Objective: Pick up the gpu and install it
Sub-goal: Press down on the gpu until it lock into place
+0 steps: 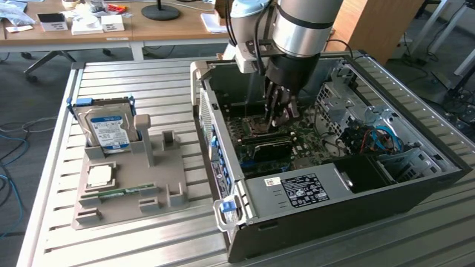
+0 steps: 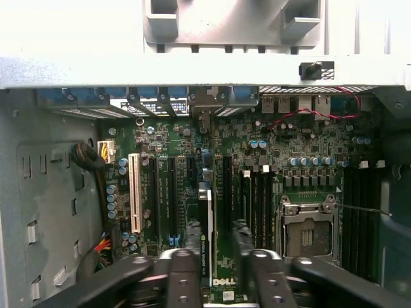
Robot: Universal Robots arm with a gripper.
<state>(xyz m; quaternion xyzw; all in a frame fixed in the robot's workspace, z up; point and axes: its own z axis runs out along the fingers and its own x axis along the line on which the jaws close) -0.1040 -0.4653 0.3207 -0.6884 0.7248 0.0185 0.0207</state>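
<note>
Slatted aluminium bench point(image 1: 133, 245), open black steel case point(image 1: 386, 206) at frame right. Gripper point(image 2: 215, 253) is above the gpu point(image 2: 205, 224), fingers open; not gripping it. Thin card stands edge-on in the motherboard point(image 2: 257, 160) slot row, long axis parallel to the slots.

Slatted metal table point(image 1: 133, 233) w/ open PC case point(image 1: 334, 206) & grey parts holder point(image 1: 133, 183).

The case point(image 1: 386, 183) lies open-side up, so the way in is from above. The gripper point(image 1: 281, 111) reaches down into it over the motherboard point(image 2: 257, 160), the gpu point(image 2: 205, 224) standing on edge below its fingers point(image 2: 183, 276). Case walls hem the board in (power supply point(image 1: 301, 192) near the front, drive cage point(image 1: 345, 94) on the exterior view's right). The table point(image 1: 148, 239) in front of the tray point(image 1: 130, 183) is bare.
</note>
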